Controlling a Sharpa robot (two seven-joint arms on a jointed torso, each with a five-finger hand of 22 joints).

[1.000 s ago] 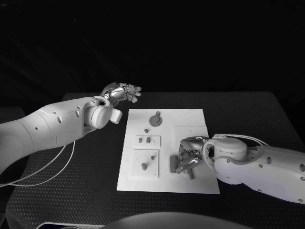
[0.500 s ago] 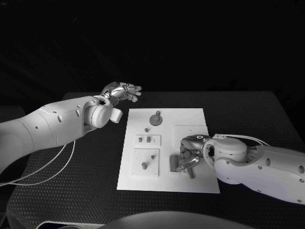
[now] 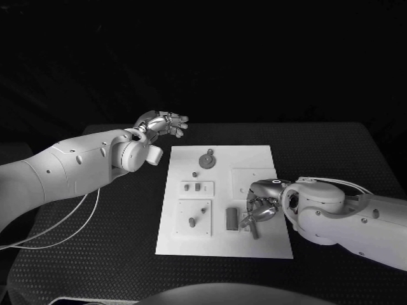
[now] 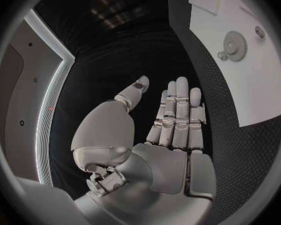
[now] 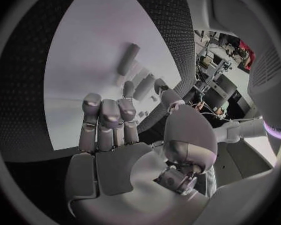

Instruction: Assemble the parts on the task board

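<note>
Parts lie on the board (image 3: 259, 155), which sits in the middle of the table (image 3: 350, 152). Nearest to me, close to the board's near right corner, I see my right hand (image 3: 261, 210) low over the board. Its fingers (image 5: 106, 117) are curled a little, and I cannot tell if they pinch anything. A grey bar (image 3: 231, 218) lies just beside this hand, toward the board's left edge, and a thin peg (image 3: 254, 231) lies under the hand, slanted. Near the left edge is a raised plate (image 3: 193, 217) with a small part on it, and beyond it a smaller plate (image 3: 198, 187) with two short pegs. Toward the far edge rests a gear (image 3: 207, 159). My left hand (image 3: 163, 122) hangs past the board's far left corner, over the table's far edge, fingers (image 4: 178, 110) straight and together, holding nothing.
</note>
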